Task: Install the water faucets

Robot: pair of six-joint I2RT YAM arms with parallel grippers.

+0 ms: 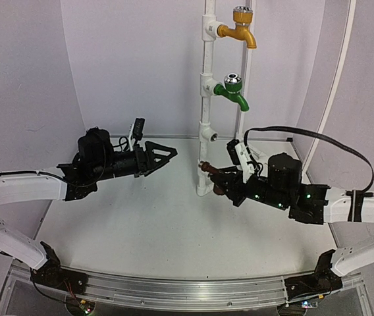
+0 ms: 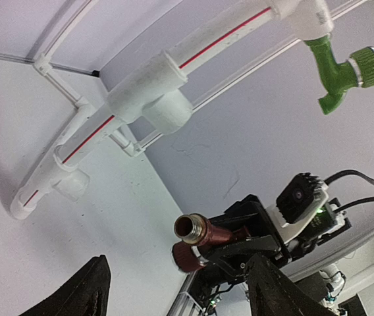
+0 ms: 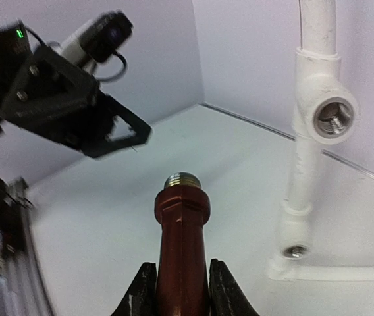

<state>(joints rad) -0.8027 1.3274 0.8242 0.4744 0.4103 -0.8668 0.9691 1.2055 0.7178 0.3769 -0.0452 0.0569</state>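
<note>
Cannot see spout or cap of the dark brown faucet from the right wrist: cut off at the bottom edge between fingers of the right end effector. Mostly buried in it from above. Cannot see the top of the white pipe stand there, clipped by the upper edge.

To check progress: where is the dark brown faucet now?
Top view, right of centre: the dark brown faucet is held in the right gripper, beside the lower part of the white pipe stand, not in a socket.
</note>
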